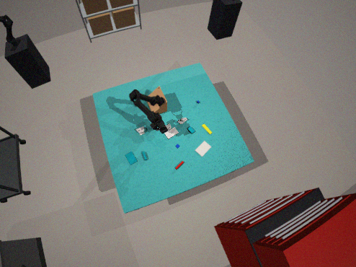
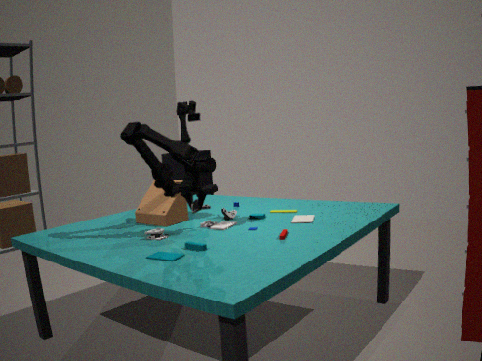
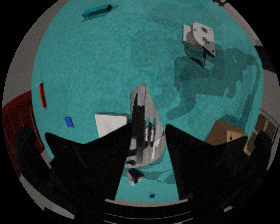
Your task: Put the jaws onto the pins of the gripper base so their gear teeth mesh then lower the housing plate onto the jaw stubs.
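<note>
My gripper [image 1: 163, 129] [image 2: 197, 208] [image 3: 149, 127] is shut on a grey, pointed jaw, seen between the fingertips in the wrist view, above the table. The pale gripper base [image 1: 171, 133] [image 2: 221, 225] lies just beside and below it; its flat white part [image 3: 112, 123] is partly hidden by the held jaw and a finger. The other jaw [image 1: 183, 120] [image 2: 228, 214] [image 3: 134, 176] lies apart, beyond the base. The housing plate [image 1: 140, 130] [image 2: 156, 234] [image 3: 204, 37], pale with dark holes, stands raised off the table on the other side. Pins and teeth are too small to tell.
A wooden block [image 1: 162, 107] [image 2: 158, 214] [image 3: 220, 136] stands near the arm. Also on the table are a white tile [image 1: 203, 148] [image 2: 302, 219], a yellow bar [image 1: 207, 129] [image 2: 283, 211], a red bar [image 1: 179, 165] [image 2: 283, 234] [image 3: 42, 95], teal pieces and small blue ones.
</note>
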You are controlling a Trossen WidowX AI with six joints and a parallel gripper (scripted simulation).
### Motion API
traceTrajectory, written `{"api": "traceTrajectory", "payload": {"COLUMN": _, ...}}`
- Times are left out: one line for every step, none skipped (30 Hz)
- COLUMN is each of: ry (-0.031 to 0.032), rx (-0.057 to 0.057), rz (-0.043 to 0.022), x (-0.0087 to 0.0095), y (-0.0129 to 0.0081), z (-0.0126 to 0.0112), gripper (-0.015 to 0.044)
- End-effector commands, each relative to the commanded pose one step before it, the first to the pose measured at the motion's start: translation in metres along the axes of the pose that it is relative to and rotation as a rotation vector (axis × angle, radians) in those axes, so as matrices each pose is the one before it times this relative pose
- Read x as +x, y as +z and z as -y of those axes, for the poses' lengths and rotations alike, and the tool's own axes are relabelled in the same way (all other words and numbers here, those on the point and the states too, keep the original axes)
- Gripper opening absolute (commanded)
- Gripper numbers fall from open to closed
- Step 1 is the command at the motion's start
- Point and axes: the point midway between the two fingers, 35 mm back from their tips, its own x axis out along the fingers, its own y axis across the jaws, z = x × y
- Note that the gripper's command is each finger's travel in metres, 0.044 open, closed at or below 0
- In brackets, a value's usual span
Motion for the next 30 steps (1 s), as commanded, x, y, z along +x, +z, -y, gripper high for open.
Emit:
{"api": "traceTrajectory", "payload": {"ry": -0.00296, "rx": -0.119, "rz": -0.00269, "x": 0.00119, "y": -0.0077, "z": 0.00193, "gripper": 0.0134}}
{"api": "traceTrajectory", "payload": {"ry": -0.00012, "rx": -0.0317, "rz": -0.00018, "x": 0.00003, "y": -0.00183, "z": 0.00028, "gripper": 0.0134}}
{"api": "traceTrajectory", "payload": {"ry": -0.00012, "rx": -0.0317, "rz": -0.00015, "x": 0.00003, "y": -0.00183, "z": 0.00024, "gripper": 0.0134}}
{"api": "traceTrajectory", "payload": {"ry": -0.00013, "rx": -0.0317, "rz": -0.00013, "x": 0.00004, "y": -0.00183, "z": 0.0002, "gripper": 0.0134}}
{"api": "traceTrajectory", "payload": {"ry": -0.00014, "rx": -0.0317, "rz": -0.00011, "x": 0.00004, "y": -0.00183, "z": 0.00016, "gripper": 0.0134}}
{"api": "traceTrajectory", "payload": {"ry": -0.00015, "rx": -0.0317, "rz": -0.00009, "x": 0.00004, "y": -0.00182, "z": 0.00012, "gripper": 0.0134}}
{"api": "traceTrajectory", "payload": {"ry": -0.00015, "rx": -0.0317, "rz": -0.00007, "x": 0.00004, "y": -0.00182, "z": 0.00008, "gripper": 0.0134}}
{"api": "traceTrajectory", "payload": {"ry": -0.00017, "rx": -0.0317, "rz": -0.00005, "x": 0.00004, "y": -0.00181, "z": 0.00004, "gripper": 0.0134}}
{"api": "traceTrajectory", "payload": {"ry": -0.00018, "rx": -0.0317, "rz": -0.00003, "x": 0.00005, "y": -0.00181, "z": 0.0, "gripper": 0.0134}}
{"api": "traceTrajectory", "payload": {"ry": -0.00019, "rx": -0.0317, "rz": -0.00001, "x": 0.00005, "y": -0.0018, "z": -0.00004, "gripper": 0.0134}}
{"api": "traceTrajectory", "payload": {"ry": -0.00021, "rx": -0.0317, "rz": 0.00001, "x": 0.00005, "y": -0.00179, "z": -0.00008, "gripper": 0.0134}}
{"api": "traceTrajectory", "payload": {"ry": -0.00022, "rx": -0.0317, "rz": 0.00002, "x": 0.00005, "y": -0.00178, "z": -0.00012, "gripper": 0.0134}}
{"api": "traceTrajectory", "payload": {"ry": -0.00024, "rx": -0.0317, "rz": 0.00004, "x": 0.00006, "y": -0.00177, "z": -0.00016, "gripper": 0.0134}}
{"api": "traceTrajectory", "payload": {"ry": -0.00025, "rx": -0.0317, "rz": 0.00006, "x": 0.00006, "y": -0.00176, "z": -0.0002, "gripper": 0.0134}}
{"api": "traceTrajectory", "payload": {"ry": -0.00027, "rx": -0.0317, "rz": 0.00007, "x": 0.00006, "y": -0.00175, "z": -0.00023, "gripper": 0.0134}}
{"api": "traceTrajectory", "payload": {"ry": -0.00029, "rx": -0.0317, "rz": 0.00009, "x": 0.00006, "y": -0.00173, "z": -0.00027, "gripper": 0.0134}}
{"api": "traceTrajectory", "payload": {"ry": -0.00031, "rx": -0.0317, "rz": 0.0001, "x": 0.00006, "y": -0.00172, "z": -0.00031, "gripper": 0.0134}}
{"api": "traceTrajectory", "payload": {"ry": -0.00033, "rx": -0.0317, "rz": 0.00011, "x": 0.00007, "y": -0.00171, "z": -0.00034, "gripper": 0.0134}}
{"api": "traceTrajectory", "payload": {"ry": -0.00036, "rx": -0.0317, "rz": 0.00012, "x": 0.00007, "y": -0.00169, "z": -0.00038, "gripper": 0.0134}}
{"api": "traceTrajectory", "payload": {"ry": -0.00038, "rx": -0.0317, "rz": 0.00013, "x": 0.00007, "y": -0.00168, "z": -0.00041, "gripper": 0.0134}}
{"api": "traceTrajectory", "payload": {"ry": -0.0004, "rx": -0.0317, "rz": 0.00014, "x": 0.00007, "y": -0.00166, "z": -0.00045, "gripper": 0.0134}}
{"api": "traceTrajectory", "payload": {"ry": -0.00043, "rx": -0.0317, "rz": 0.00015, "x": 0.00008, "y": -0.00164, "z": -0.00048, "gripper": 0.0134}}
{"api": "traceTrajectory", "payload": {"ry": -0.00045, "rx": -0.0317, "rz": 0.00015, "x": 0.00008, "y": -0.00163, "z": -0.00051, "gripper": 0.0134}}
{"api": "traceTrajectory", "payload": {"ry": -0.00047, "rx": -0.0317, "rz": 0.00016, "x": 0.00008, "y": -0.00161, "z": -0.00055, "gripper": 0.0134}}
{"api": "traceTrajectory", "payload": {"ry": -0.0005, "rx": -0.0317, "rz": 0.00016, "x": 0.00008, "y": -0.00159, "z": -0.00058, "gripper": 0.0134}}
{"api": "traceTrajectory", "payload": {"ry": -0.00053, "rx": -0.0317, "rz": 0.00016, "x": 0.00009, "y": -0.00157, "z": -0.00061, "gripper": 0.0134}}
{"api": "traceTrajectory", "payload": {"ry": -0.00055, "rx": -0.0317, "rz": 0.00016, "x": 0.00009, "y": -0.00155, "z": -0.00064, "gripper": 0.0134}}
{"api": "traceTrajectory", "payload": {"ry": -0.00058, "rx": -0.0317, "rz": 0.00016, "x": 0.00009, "y": -0.00153, "z": -0.00067, "gripper": 0.0134}}
{"api": "traceTrajectory", "payload": {"ry": -0.00061, "rx": -0.0317, "rz": 0.00016, "x": 0.00009, "y": -0.00151, "z": -0.0007, "gripper": 0.0134}}
{"api": "traceTrajectory", "payload": {"ry": -0.00064, "rx": -0.0317, "rz": 0.00016, "x": 0.0001, "y": -0.00148, "z": -0.00073, "gripper": 0.0134}}
